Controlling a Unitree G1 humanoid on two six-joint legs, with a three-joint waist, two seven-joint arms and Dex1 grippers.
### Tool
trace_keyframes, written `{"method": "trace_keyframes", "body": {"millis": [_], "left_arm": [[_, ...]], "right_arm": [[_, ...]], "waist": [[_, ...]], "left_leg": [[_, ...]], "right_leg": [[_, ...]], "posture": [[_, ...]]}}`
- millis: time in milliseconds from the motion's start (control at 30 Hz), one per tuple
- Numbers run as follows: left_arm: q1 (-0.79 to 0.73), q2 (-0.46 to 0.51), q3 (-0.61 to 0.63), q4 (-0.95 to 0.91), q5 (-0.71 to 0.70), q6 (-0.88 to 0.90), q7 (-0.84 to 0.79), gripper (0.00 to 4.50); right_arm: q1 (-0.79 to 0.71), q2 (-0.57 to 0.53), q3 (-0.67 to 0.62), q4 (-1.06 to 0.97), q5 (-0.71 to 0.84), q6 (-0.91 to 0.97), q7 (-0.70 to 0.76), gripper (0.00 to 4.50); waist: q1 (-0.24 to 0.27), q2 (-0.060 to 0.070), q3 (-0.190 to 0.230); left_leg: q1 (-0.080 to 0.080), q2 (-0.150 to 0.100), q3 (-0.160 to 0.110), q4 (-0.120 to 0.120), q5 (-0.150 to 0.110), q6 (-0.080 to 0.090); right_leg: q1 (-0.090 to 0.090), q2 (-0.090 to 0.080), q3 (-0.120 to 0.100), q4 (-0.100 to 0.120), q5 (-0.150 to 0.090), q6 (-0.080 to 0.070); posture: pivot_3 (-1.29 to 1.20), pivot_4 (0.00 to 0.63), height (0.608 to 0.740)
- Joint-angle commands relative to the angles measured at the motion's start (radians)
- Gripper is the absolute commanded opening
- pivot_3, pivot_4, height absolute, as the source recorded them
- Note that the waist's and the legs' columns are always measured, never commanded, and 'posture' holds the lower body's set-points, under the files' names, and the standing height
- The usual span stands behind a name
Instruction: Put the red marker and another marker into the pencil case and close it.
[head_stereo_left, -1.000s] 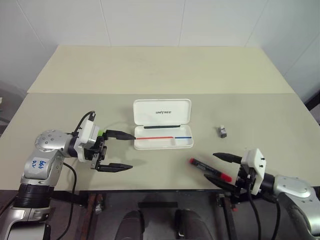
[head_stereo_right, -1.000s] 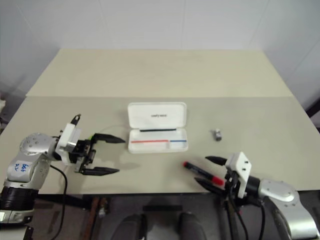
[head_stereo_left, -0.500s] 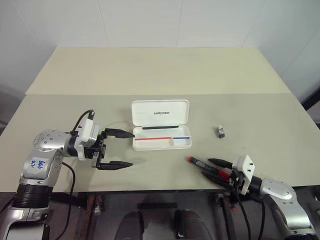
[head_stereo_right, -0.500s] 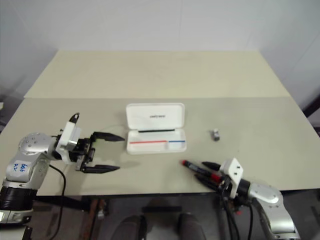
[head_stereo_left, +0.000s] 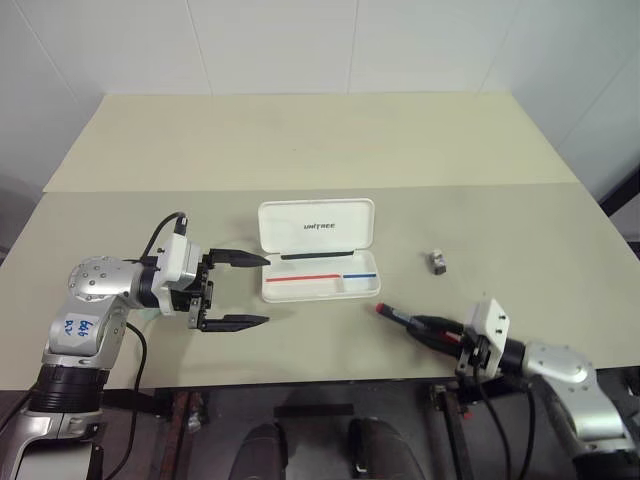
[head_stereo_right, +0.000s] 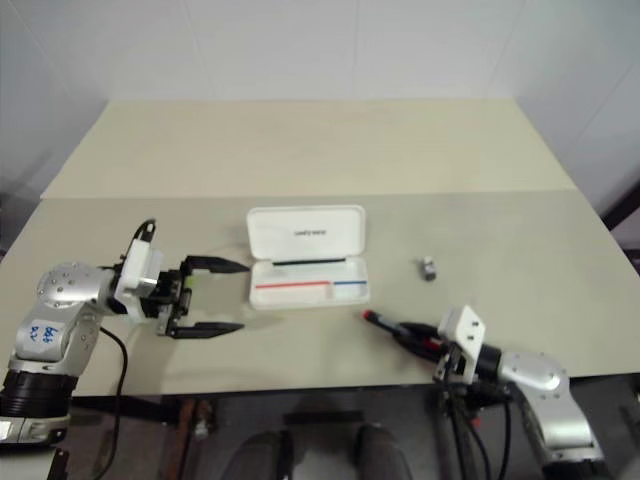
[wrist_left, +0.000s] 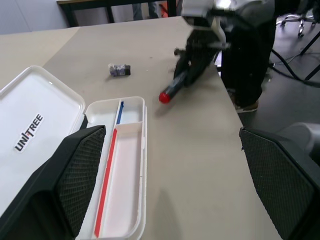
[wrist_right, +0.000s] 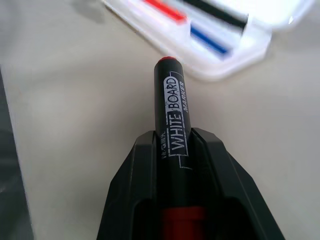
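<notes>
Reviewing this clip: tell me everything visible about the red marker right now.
The red marker is a slim black barrel printed WHITE BOARD MARKER in white, with a small red tip at the far end and a red section back between the fingers. The right gripper is shut on it near the table's front edge. It points toward the open white pencil case, apart from it.

One table. One white pencil case, lid open. One red marker. One small grey object, right of centre in the frame. Two grippers: left gripper, right gripper.

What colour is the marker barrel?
Black with white lettering on the red marker; clearest in the right wrist view.
</notes>
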Motion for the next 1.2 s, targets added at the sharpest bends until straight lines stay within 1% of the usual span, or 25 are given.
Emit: {"method": "trace_keyframes", "body": {"millis": [33,233,333,433,633,900,1033,1200], "left_arm": [[0.009,0.005,0.045,0.009,0.002,-0.04,0.013,4.5],[0.045,0.012,0.074,0.019,0.007,-0.064,0.034,4.5],[0.062,0.016,0.096,0.025,0.012,-0.07,0.06,4.5],[0.068,0.016,0.106,0.03,0.021,-0.073,0.082,4.5],[0.071,0.014,0.117,0.031,0.031,-0.075,0.124,4.5],[0.087,-0.003,0.109,-0.007,0.036,-0.063,0.172,4.5],[0.091,-0.011,0.101,-0.024,0.035,-0.057,0.19,4.5],[0.083,-0.022,0.092,-0.03,0.037,-0.052,0.206,4.5]], "right_arm": [[-0.078,-0.037,-0.014,-0.018,0.025,-0.005,0.057,0.63],[-0.231,-0.052,0.013,0.014,0.036,0.007,0.139,0.63],[-0.355,-0.017,0.079,0.052,0.026,0.022,0.19,0.63],[-0.443,0.024,0.138,0.119,0.003,0.011,0.231,0.63],[-0.602,0.139,0.227,0.337,-0.067,-0.06,0.291,0.63],[-0.807,0.275,0.254,0.695,-0.173,-0.218,0.302,0.63],[-0.871,0.325,0.253,0.813,-0.211,-0.28,0.298,0.63],[-0.918,0.373,0.268,0.909,-0.257,-0.35,0.295,0.63]], "waist": [[0.002,0.0,0.0],[0.002,0.0,0.0],[-0.008,0.0,0.0],[-0.019,0.0,0.0],[-0.022,0.0,0.001],[-0.025,0.001,0.001],[-0.028,0.001,0.001],[-0.03,0.001,0.001]], "left_leg": [[0.0,0.0,0.001,0.0,0.0,0.0],[0.0,0.001,0.004,-0.001,-0.001,0.0],[-0.001,0.001,0.004,-0.001,-0.001,0.0],[-0.001,0.001,0.004,-0.001,-0.001,0.0],[-0.002,0.001,0.004,-0.001,-0.001,0.0],[-0.002,0.002,0.005,-0.002,-0.001,-0.001],[-0.002,0.002,0.005,-0.002,-0.002,-0.001],[-0.002,0.003,0.005,-0.003,-0.002,-0.002]], "right_leg": [[0.0,0.0,0.0,0.0,0.0,0.0],[-0.001,-0.001,0.0,0.0,0.001,0.001],[-0.002,-0.001,0.0,0.0,0.001,0.003],[-0.002,-0.004,0.0,0.0,0.001,0.003],[-0.003,-0.004,0.0,0.0,0.002,0.003],[-0.004,-0.004,0.0,0.001,0.002,0.003],[-0.004,-0.005,0.0,0.001,0.002,0.003],[-0.004,-0.005,0.0,0.0,0.002,0.003]], "posture": [[0.0,0.15,0.74],[0.0,0.15,0.74],[0.0,0.15,0.74],[0.0,0.15,0.74],[0.0,0.15,0.74],[0.0,0.15,0.74],[0.0,0.15,0.74],[0.0,0.15,0.74]]}}
